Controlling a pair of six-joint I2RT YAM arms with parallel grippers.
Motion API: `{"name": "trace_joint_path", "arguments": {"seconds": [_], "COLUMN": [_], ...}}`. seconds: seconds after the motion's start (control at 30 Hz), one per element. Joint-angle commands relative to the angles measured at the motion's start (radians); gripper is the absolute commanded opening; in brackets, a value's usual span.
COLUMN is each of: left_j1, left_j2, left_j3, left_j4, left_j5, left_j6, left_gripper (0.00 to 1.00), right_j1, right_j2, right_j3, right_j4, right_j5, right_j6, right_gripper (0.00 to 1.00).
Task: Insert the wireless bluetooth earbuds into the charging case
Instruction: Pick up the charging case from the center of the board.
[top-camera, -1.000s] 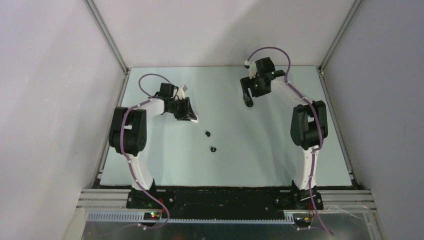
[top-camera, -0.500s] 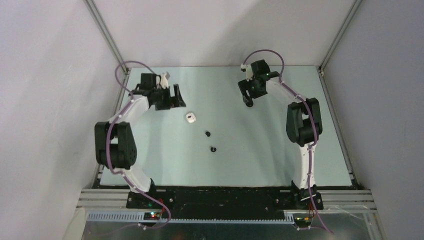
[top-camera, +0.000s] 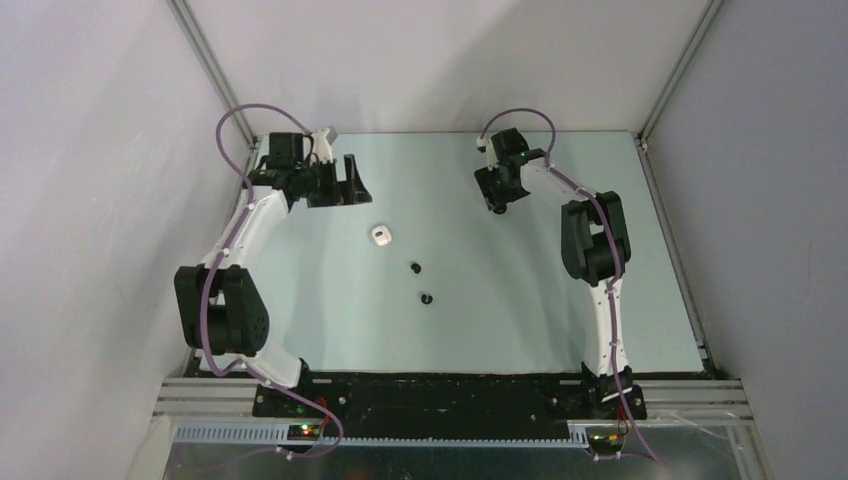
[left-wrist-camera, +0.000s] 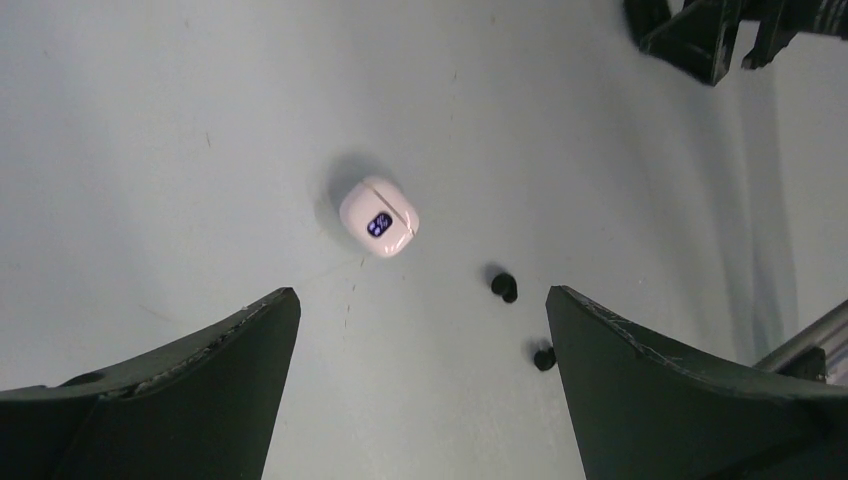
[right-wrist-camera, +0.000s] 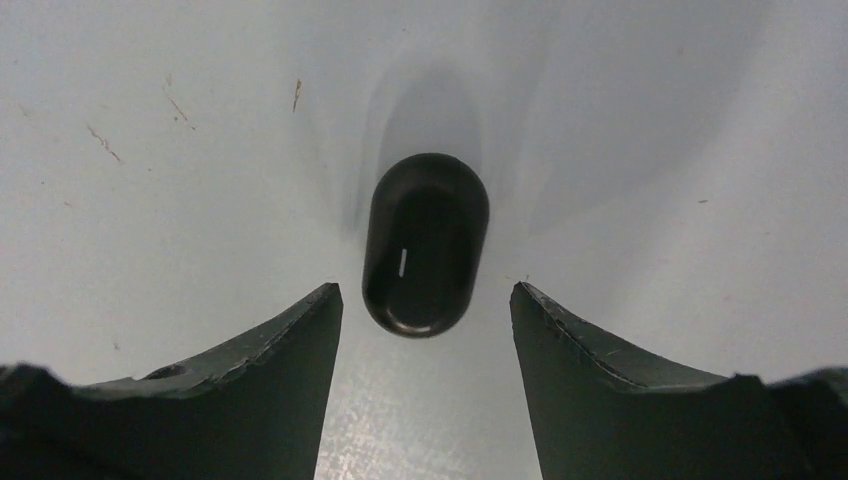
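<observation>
Two black earbuds (top-camera: 415, 268) loose at centre of desk (top-camera: 520, 320), beside shut white case (top-camera: 381, 235). Black case (right-wrist-camera: 426, 243) near far edge, between part-spread right jaws, untouched. Left jaws wide, empty. Insertion not yet begun.

Your left arm (top-camera: 245, 225) stretches well forward, elbow swung out to the left, and your left gripper (left-wrist-camera: 420, 292) faces down with its jaws spread wide. Your right arm (top-camera: 590, 240) reaches forward and inward; your right gripper (right-wrist-camera: 425, 290) faces down, jaws parted, seemingly narrower than the left's.
</observation>
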Motion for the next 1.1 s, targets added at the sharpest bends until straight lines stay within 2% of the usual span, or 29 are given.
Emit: {"name": "trace_joint_path", "arguments": {"seconds": [0.0,0.13,0.3,0.43,0.83,0.97,1.07], "left_j1": [-0.01,-0.018,-0.02,-0.028,-0.038,-0.041,-0.046], "left_j2": [-0.009,-0.03,-0.022,-0.008,-0.04,-0.06,-0.072], "left_j3": [-0.022,-0.036,-0.05,-0.049,-0.053,-0.079,-0.084], "left_j4": [-0.061,-0.063,-0.064,-0.063,-0.064,-0.063,-0.063], "left_j5": [0.008,0.057,0.1,0.104,0.113,0.111,0.105], "left_j6": [0.039,0.085,0.015,-0.025,0.015,0.02,0.025], "left_gripper": [1.0,1.0,1.0,1.0,0.99,0.97,0.94], "right_j1": [0.016,0.014,0.018,0.019,0.009,0.012,0.014], "right_j2": [0.032,0.069,0.091,0.098,0.077,0.089,0.08], "right_j3": [0.054,0.09,0.12,0.121,0.058,0.075,0.075], "right_j4": [0.008,0.001,-0.015,-0.035,-0.074,-0.083,-0.076], "right_j5": [0.037,0.046,0.058,0.064,-0.003,-0.01,-0.011], "right_j6": [0.024,0.027,0.025,0.034,0.062,0.048,0.035], "right_gripper": [0.67,0.63,0.56,0.54,0.54,0.46,0.29]}}
